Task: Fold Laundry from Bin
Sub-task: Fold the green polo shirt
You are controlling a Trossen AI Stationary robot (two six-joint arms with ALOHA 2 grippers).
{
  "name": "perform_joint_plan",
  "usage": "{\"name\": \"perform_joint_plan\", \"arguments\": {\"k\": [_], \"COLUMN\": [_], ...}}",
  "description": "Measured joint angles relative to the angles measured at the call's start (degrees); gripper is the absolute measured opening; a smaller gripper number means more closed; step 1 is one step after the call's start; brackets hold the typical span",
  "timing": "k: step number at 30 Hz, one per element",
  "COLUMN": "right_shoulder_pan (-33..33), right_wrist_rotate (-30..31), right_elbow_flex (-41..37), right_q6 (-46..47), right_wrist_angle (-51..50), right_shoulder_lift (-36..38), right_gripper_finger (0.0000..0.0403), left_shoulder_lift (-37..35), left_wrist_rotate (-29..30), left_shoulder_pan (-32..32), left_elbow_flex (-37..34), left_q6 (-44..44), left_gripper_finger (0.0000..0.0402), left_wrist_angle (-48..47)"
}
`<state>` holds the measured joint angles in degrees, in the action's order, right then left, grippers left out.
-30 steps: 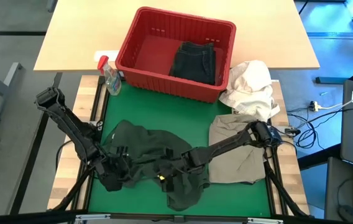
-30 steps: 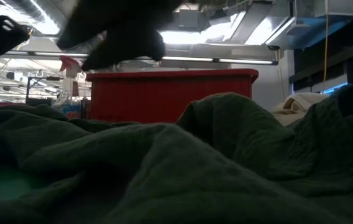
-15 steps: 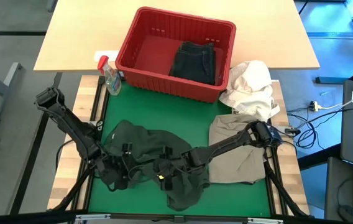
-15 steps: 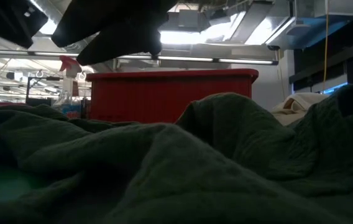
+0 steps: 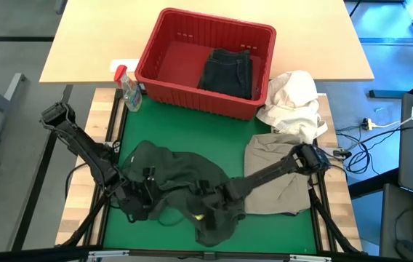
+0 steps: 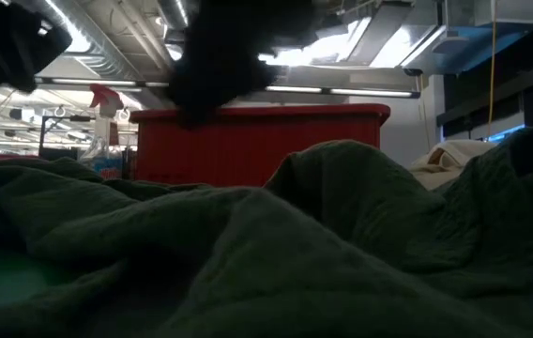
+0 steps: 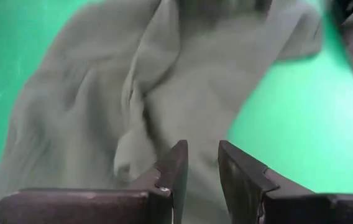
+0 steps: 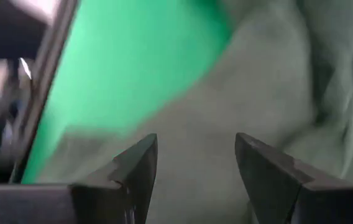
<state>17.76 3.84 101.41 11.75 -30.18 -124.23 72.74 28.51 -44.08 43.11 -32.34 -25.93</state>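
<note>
Green matting covers the near desk [image 5: 265, 135], and on it lies a crumpled dark garment [image 5: 181, 182], spread from the left half past the middle. Both pincers hang low over this garment: the left pincer [image 7: 202, 171] at its left edge with fingers a narrow gap apart and nothing between them, the right pincer [image 8: 195, 163] near its lower middle with fingers clearly apart, also holding nothing. Just right of the dark garment a khaki-beige garment [image 5: 279, 182] lies flat, partly under the right arm. Beyond it sits a white cloth bundle [image 5: 292, 102]. Farther back stands the red bin [image 5: 164, 40], with a folded dark garment [image 5: 228, 71] inside at its right. A spray bottle [image 5: 128, 91] stands just beside the bin's left corner.
</note>
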Motion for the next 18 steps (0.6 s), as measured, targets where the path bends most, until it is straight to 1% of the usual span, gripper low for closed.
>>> {"name": "perform_joint_plan", "arguments": {"k": [2, 5, 6, 10, 13, 16, 18], "right_shoulder_pan": [1.2, 2.2, 2.3, 2.8, 2.5, 1.2, -0.1], "right_wrist_rotate": [0.7, 4.6, 5.4, 6.6, 10.0, 12.4, 13.4], "right_elbow_flex": [0.0, 0.0, 0.0, -1.5, -3.6, -6.5, -7.9], "right_q6": [1.6, 4.8, 6.0, 8.8, 9.7, 7.8, 4.9], "right_wrist_angle": [-5.1, -9.9, -10.5, -10.0, -12.0, -12.2, -14.3], "right_shoulder_lift": [0.3, 0.3, 0.3, 0.5, 0.5, 0.5, 0.4], "right_gripper_finger": [0.0216, 0.0216, 0.0216, 0.0216, 0.0216, 0.0216, 0.0216], "left_shoulder_lift": [0.0, 0.0, 0.0, 0.0, 0.0, 0.0, 0.0], "left_wrist_rotate": [1.0, 3.2, 3.5, 3.4, 1.1, -1.4, -3.0], "left_shoulder_pan": [-0.4, -0.6, -0.5, -0.6, -0.6, -0.6, -0.6], "left_elbow_flex": [0.0, -0.1, -0.6, -4.5, -8.3, -11.7, -13.7], "left_q6": [-2.3, -6.2, -7.2, -12.0, -16.1, -21.0, -23.9], "left_gripper_finger": [0.0085, 0.0085, 0.0085, 0.0085, 0.0085, 0.0085, 0.0085], "left_wrist_angle": [-3.6, -9.0, -9.4, -8.2, -6.8, -4.6, -2.3]}}
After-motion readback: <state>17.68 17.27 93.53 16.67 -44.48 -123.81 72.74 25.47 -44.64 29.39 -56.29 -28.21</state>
